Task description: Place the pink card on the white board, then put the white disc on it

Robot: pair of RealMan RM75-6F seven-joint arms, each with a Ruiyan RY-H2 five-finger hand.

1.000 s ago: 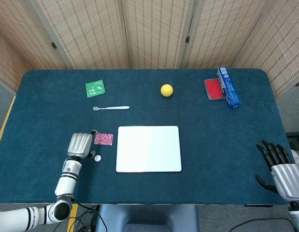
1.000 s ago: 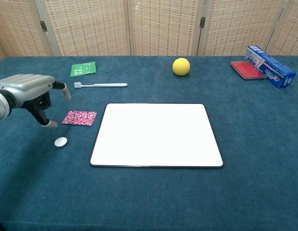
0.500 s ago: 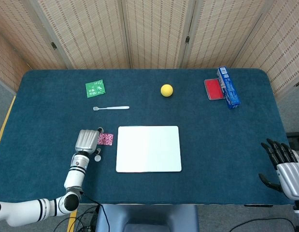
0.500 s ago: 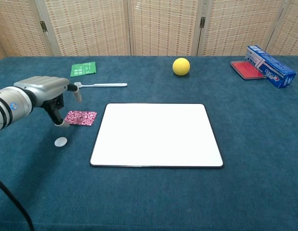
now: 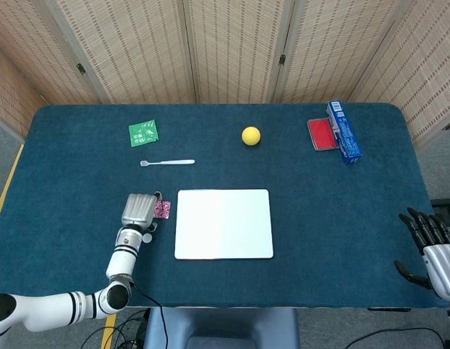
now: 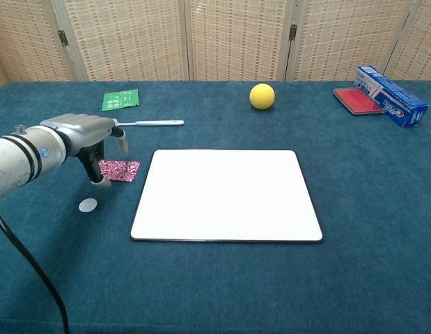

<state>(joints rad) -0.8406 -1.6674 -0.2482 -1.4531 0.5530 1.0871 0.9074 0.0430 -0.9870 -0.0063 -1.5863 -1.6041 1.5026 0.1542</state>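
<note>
The pink patterned card (image 6: 122,170) lies flat on the blue cloth just left of the white board (image 6: 226,194); in the head view only its right end (image 5: 163,209) shows beside my left hand. My left hand (image 6: 90,136) (image 5: 139,211) hovers over the card's left end with fingers apart, one fingertip down by the card's near-left corner; whether it touches the card is unclear. The small white disc (image 6: 88,204) rests on the cloth in front of that hand. My right hand (image 5: 433,246) sits open at the table's near right edge, holding nothing.
A white toothbrush (image 6: 145,123) and a green packet (image 6: 120,99) lie behind the left hand. A yellow ball (image 6: 262,96) sits at the back centre. A red case (image 6: 356,100) and a blue toothpaste box (image 6: 391,86) are at the back right.
My left hand has moved right, from left of the card to over its left end. The right hand has barely moved. Card and disc have not moved.
</note>
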